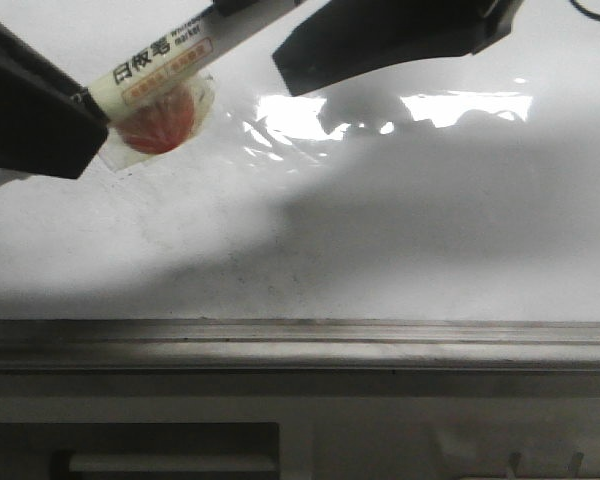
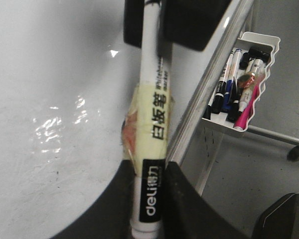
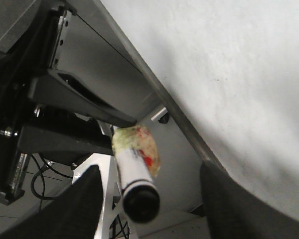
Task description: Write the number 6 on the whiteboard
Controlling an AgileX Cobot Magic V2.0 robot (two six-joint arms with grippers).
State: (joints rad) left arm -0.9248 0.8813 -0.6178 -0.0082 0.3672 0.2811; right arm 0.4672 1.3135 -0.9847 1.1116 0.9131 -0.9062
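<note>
The whiteboard (image 1: 380, 230) fills most of the front view, glossy white with faint grey smudges and a grey metal strip (image 1: 300, 340) along its near edge. No black number 6 shows on it in any view. My left gripper (image 1: 92, 103) is shut on a white marker (image 1: 165, 55) with a yellow label and red-stained tape, held above the board's far left. In the left wrist view the fingers (image 2: 182, 199) clamp the marker's tail (image 2: 152, 109). My right gripper (image 1: 280, 25) is open, its jaws wide apart around the marker's black end (image 3: 139, 201) without touching it.
A white tray (image 2: 261, 42) holding several markers hangs beside the board's edge strip (image 2: 209, 84). A caster wheel (image 2: 296, 153) stands on the grey floor beyond. The board (image 3: 239, 64) and its strip (image 3: 179, 114) also show in the right wrist view.
</note>
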